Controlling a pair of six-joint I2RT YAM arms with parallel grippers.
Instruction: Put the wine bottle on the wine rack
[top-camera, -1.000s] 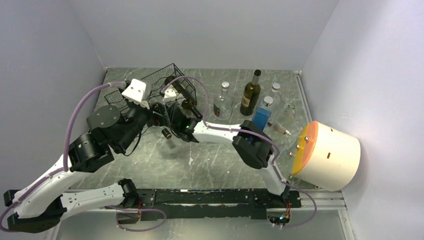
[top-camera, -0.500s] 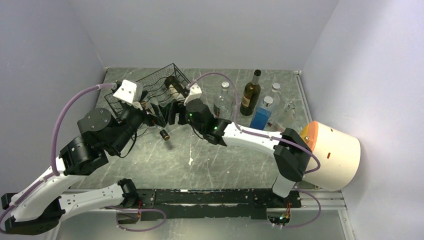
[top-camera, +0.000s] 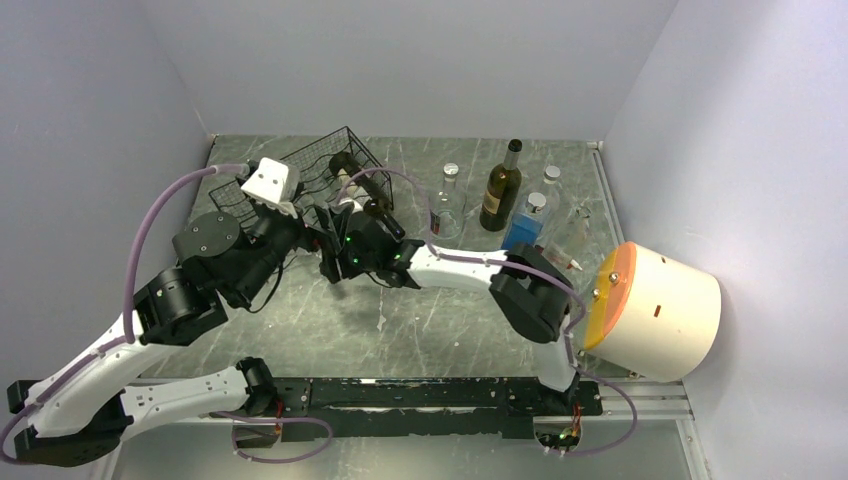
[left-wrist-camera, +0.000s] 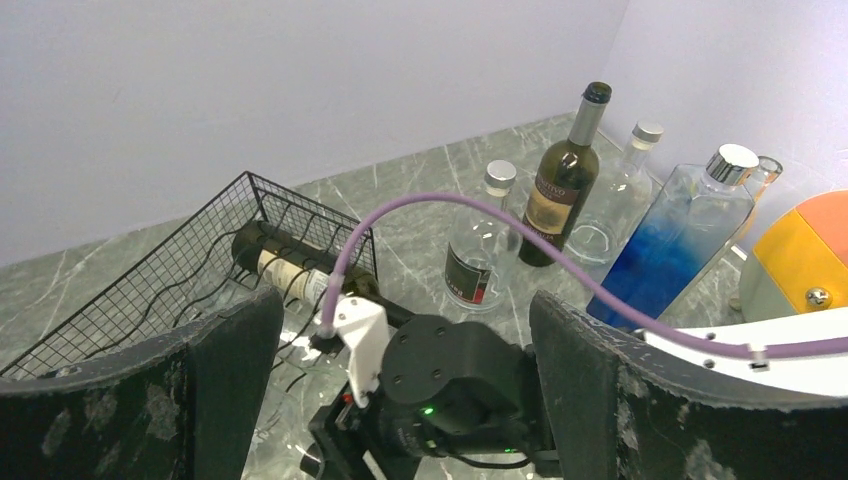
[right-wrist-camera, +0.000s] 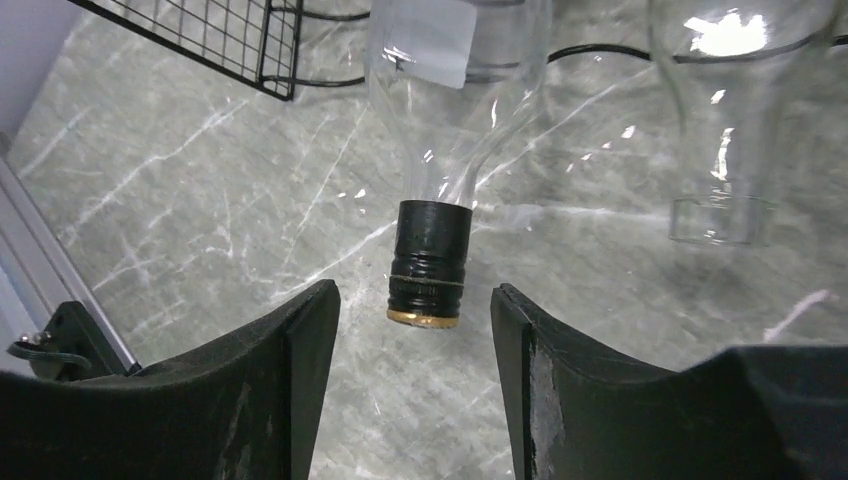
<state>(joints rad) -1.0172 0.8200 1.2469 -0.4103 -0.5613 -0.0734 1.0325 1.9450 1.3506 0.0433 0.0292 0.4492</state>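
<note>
The black wire wine rack (top-camera: 300, 175) (left-wrist-camera: 190, 265) stands at the back left with a dark labelled wine bottle (top-camera: 357, 188) (left-wrist-camera: 285, 270) lying on it. A clear bottle (right-wrist-camera: 455, 90) lies at the rack's foot, neck pointing out. Its black, gold-rimmed cap (right-wrist-camera: 430, 265) sits just ahead of my right gripper (right-wrist-camera: 412, 295) (top-camera: 333, 257). That gripper is open, with a gap on both sides of the cap. My left gripper (left-wrist-camera: 402, 300) (top-camera: 303, 222) hangs wide open above the right wrist, holding nothing.
A second clear bottle neck (right-wrist-camera: 720, 190) lies to the right of the first. At the back stand a dark wine bottle (top-camera: 502, 186), a clear black-labelled bottle (top-camera: 446, 205), a blue bottle (top-camera: 525, 228) and another clear one (top-camera: 552, 185). A cream cylinder with an orange face (top-camera: 655, 310) sits at the right.
My right arm swung out, then came back left and down, so its gripper now covers the clear bottle's cap. Its jaws have narrowed. The left gripper shifted slightly and returned.
</note>
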